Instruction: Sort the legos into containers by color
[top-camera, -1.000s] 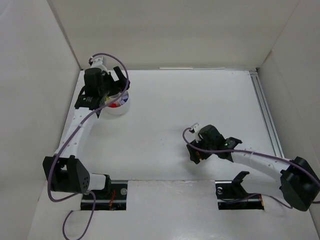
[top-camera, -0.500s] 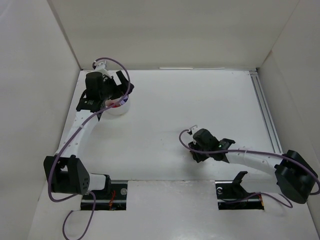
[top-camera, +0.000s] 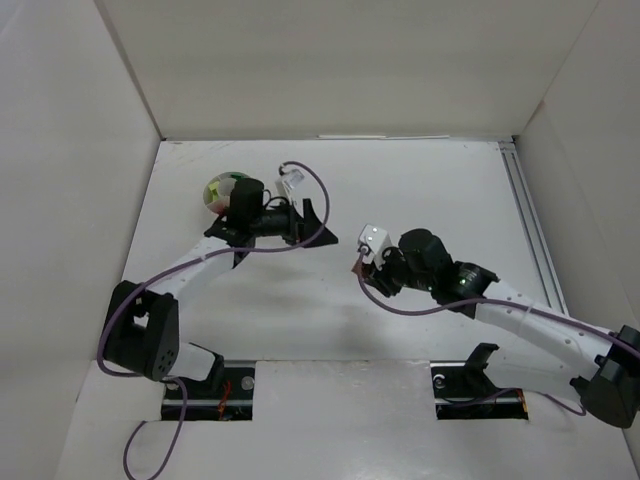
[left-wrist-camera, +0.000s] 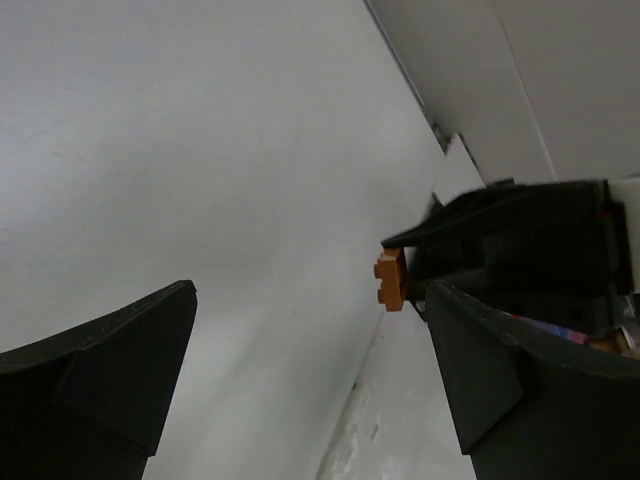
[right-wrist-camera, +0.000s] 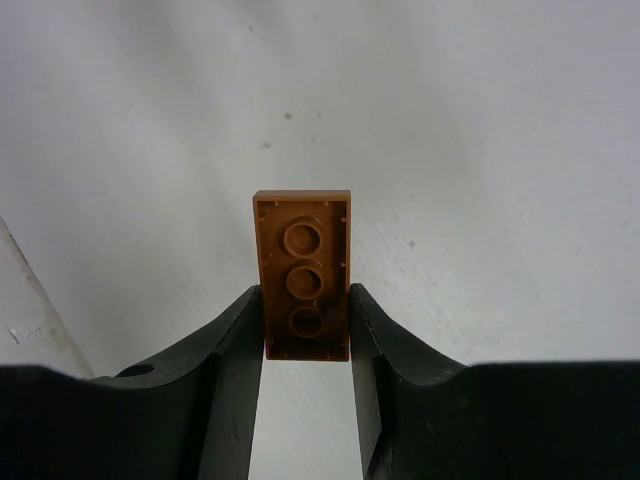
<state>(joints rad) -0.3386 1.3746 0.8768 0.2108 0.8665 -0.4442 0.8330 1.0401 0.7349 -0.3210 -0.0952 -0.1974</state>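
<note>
A brown-orange lego (right-wrist-camera: 303, 290) is clamped underside-up between the fingers of my right gripper (right-wrist-camera: 305, 330), which is shut on it. Seen from above, that gripper (top-camera: 364, 272) hangs over the middle of the table. My left gripper (top-camera: 318, 226) points at it from the left, with its jaws wide apart and nothing between them. In the left wrist view the same lego (left-wrist-camera: 392, 278) shows beyond the open left gripper (left-wrist-camera: 310, 290), apart from it. The round white container (top-camera: 222, 190) stands at the back left behind the left arm, with green and red legos inside.
White walls (top-camera: 330, 70) enclose the table on three sides. A metal rail (top-camera: 530, 225) runs along the right edge. The arm bases sit in two slots (top-camera: 225, 388) at the near edge.
My left gripper left the container and swung right toward the centre, still open. My right gripper closed on the brown-orange lego, lifted it and moved up and to the left.
</note>
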